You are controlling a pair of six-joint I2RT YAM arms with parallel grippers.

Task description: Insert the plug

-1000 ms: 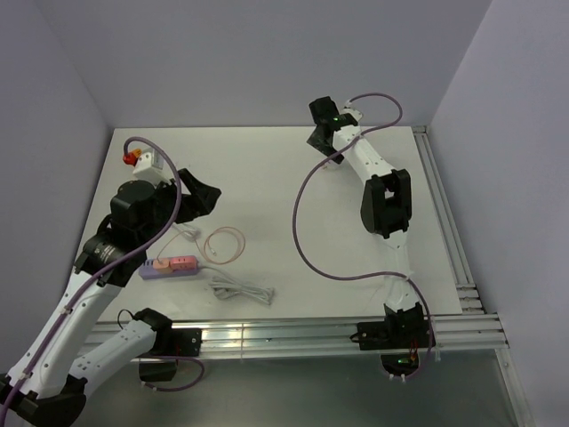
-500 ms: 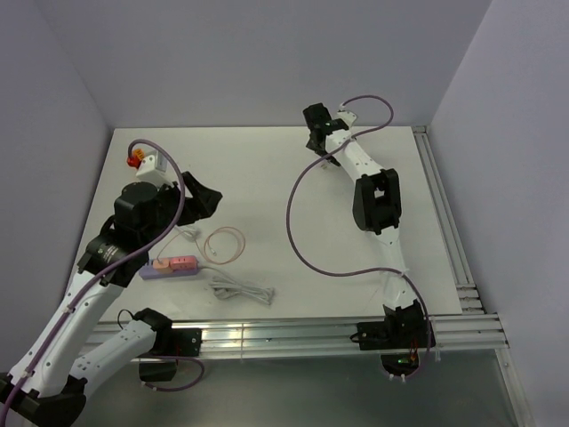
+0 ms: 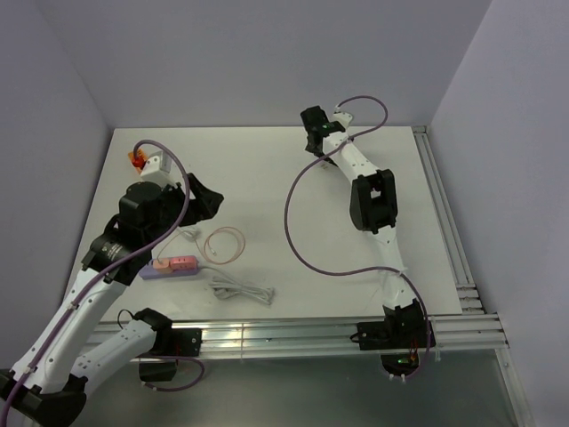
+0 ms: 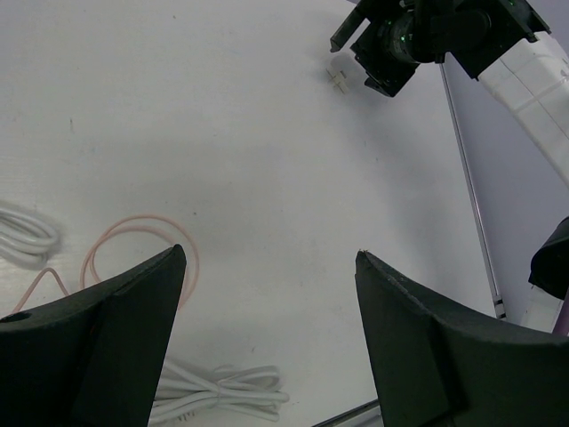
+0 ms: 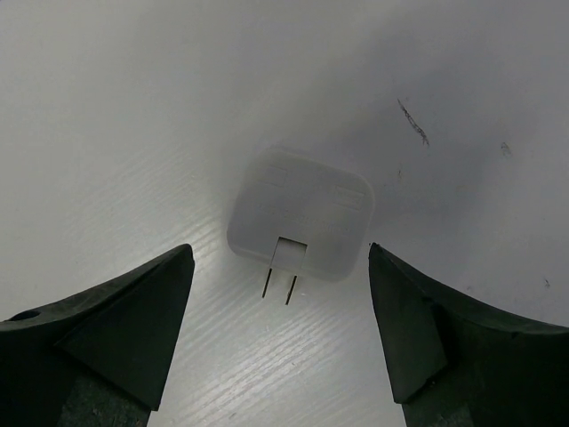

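Observation:
A thin pale-pink cord [image 3: 224, 243] loops on the table, with one end near the left gripper; it also shows in the left wrist view [image 4: 133, 229]. I cannot pick out the salmon-pink plug for certain. A salmon-pink piece [image 3: 173, 263] lies on the lilac power strip [image 3: 153, 273]. My left gripper [image 3: 204, 199] is open and empty above the table [image 4: 270, 252]. My right gripper [image 3: 314, 142] is open [image 5: 280, 248] at the far side. A white squarish adapter [image 5: 300, 213] with two prongs lies flat just ahead of its fingertips, untouched; it also shows in the left wrist view [image 4: 338, 78].
A bundled white cable [image 3: 240, 289] lies in front of the strip, also in the left wrist view [image 4: 222, 391]. An orange-and-white piece [image 3: 147, 160] sits at the far left. Aluminium rails [image 3: 453, 240] run along the right and near edges.
The right arm has swung its gripper a little to the left at the far side. The left arm has barely moved. Nothing was grasped.

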